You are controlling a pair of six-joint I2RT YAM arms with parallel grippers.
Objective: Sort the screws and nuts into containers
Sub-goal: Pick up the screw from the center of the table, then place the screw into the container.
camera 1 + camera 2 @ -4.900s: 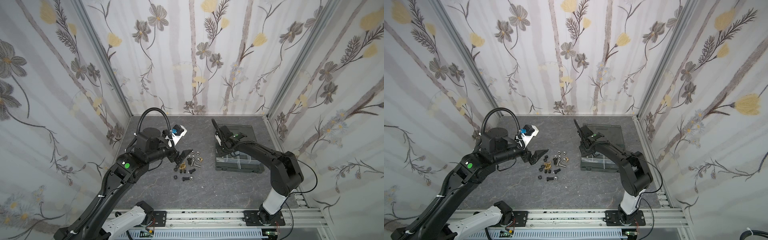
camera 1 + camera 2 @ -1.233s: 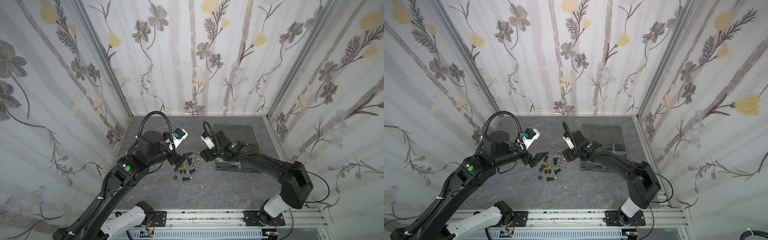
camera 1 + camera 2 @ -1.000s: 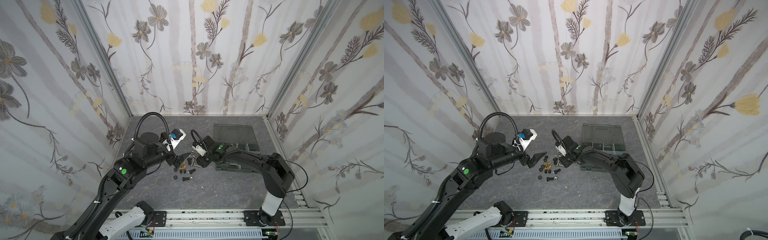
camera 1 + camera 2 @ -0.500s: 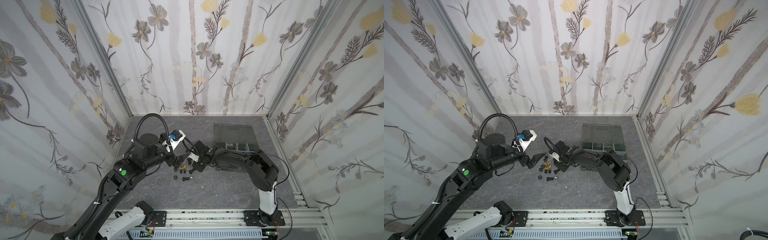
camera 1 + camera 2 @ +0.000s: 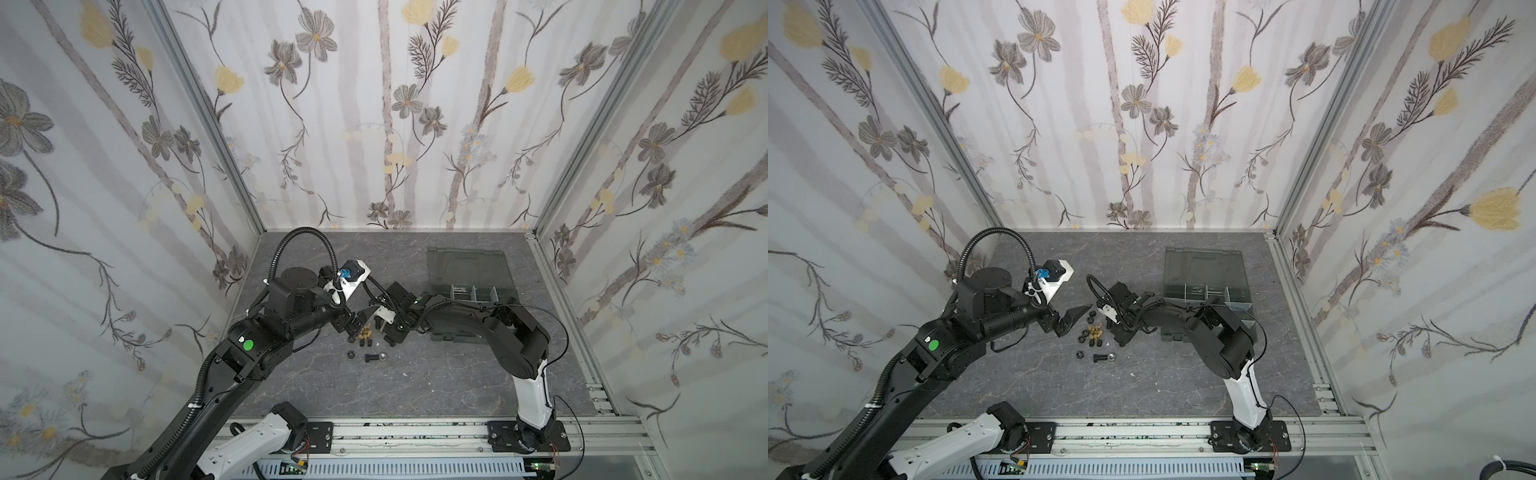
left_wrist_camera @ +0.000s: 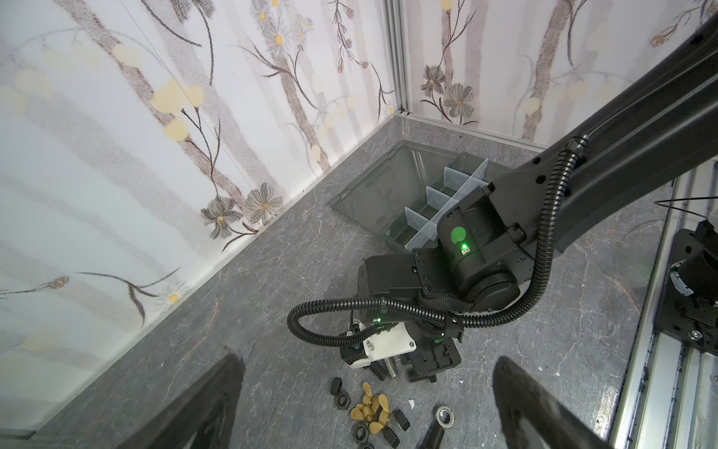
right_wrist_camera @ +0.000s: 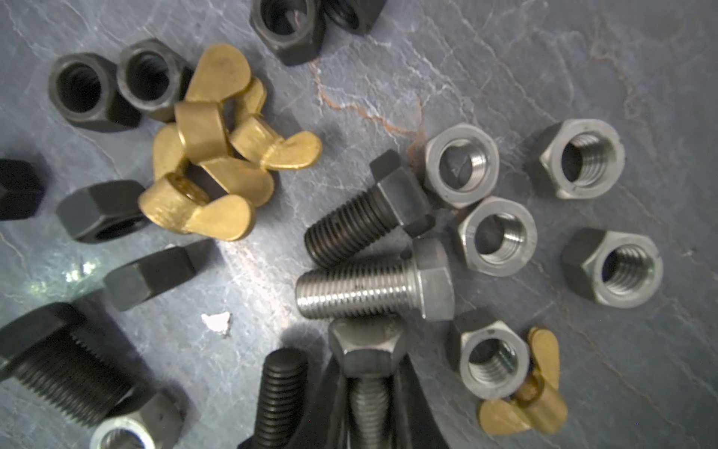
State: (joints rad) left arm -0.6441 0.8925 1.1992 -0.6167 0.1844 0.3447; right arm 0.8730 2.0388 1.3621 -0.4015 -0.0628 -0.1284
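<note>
Loose screws and nuts lie in a pile on the grey floor. My right gripper is down at the pile's right side. In the right wrist view it is shut on the shank of a grey steel screw, hex head poking out past the tips. A silver screw, a black screw, silver nuts and brass wing nuts lie just beyond. My left gripper hangs open and empty left of the pile. The containers stand open behind the right arm.
A lone black screw and a black nut lie nearer the front, apart from the pile. The organizer's lid lies flat towards the back wall. Walls close in the floor at left, right and back; a rail runs along the front.
My right arm has swung from the organizer over to the pile, come down and shut its jaws on a screw. The left arm has barely shifted.
</note>
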